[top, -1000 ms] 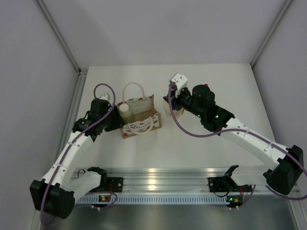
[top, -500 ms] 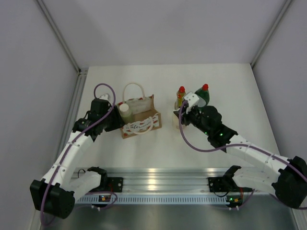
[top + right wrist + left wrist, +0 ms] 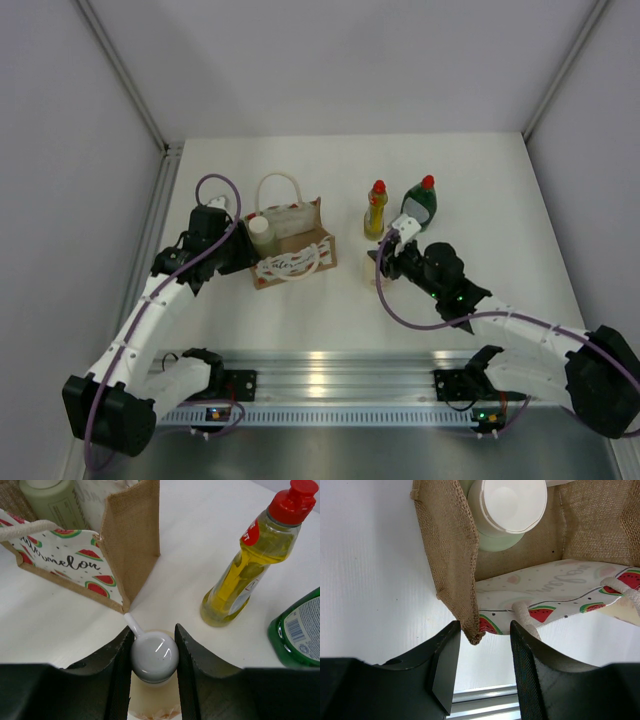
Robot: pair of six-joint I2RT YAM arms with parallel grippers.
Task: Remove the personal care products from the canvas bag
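Observation:
The canvas bag [image 3: 295,262] stands left of centre, its watermelon print facing the front. My left gripper [image 3: 240,250] is at its left corner. In the left wrist view the burlap corner [image 3: 450,555] shows between the parted fingers of that gripper [image 3: 482,627]. A pale olive-grey cylinder with a white cap [image 3: 507,505] stands inside the bag. My right gripper [image 3: 152,630] is shut on the pump head of the cream pump bottle [image 3: 154,655], low over the table right of the bag [image 3: 372,272]. Behind it stand the yellow bottle [image 3: 376,212] and the green bottle [image 3: 420,205], both red-capped.
The yellow bottle [image 3: 245,575] and green bottle [image 3: 300,630] stand close to the right of my right gripper, and the bag's side wall [image 3: 132,535] to its left. A metal rail [image 3: 330,375] runs along the table's front edge. Enclosure walls stand on both sides.
My right arm has drawn back toward the front and lowered with the pump bottle, uncovering the yellow and green bottles. The left arm and the bag have not moved.

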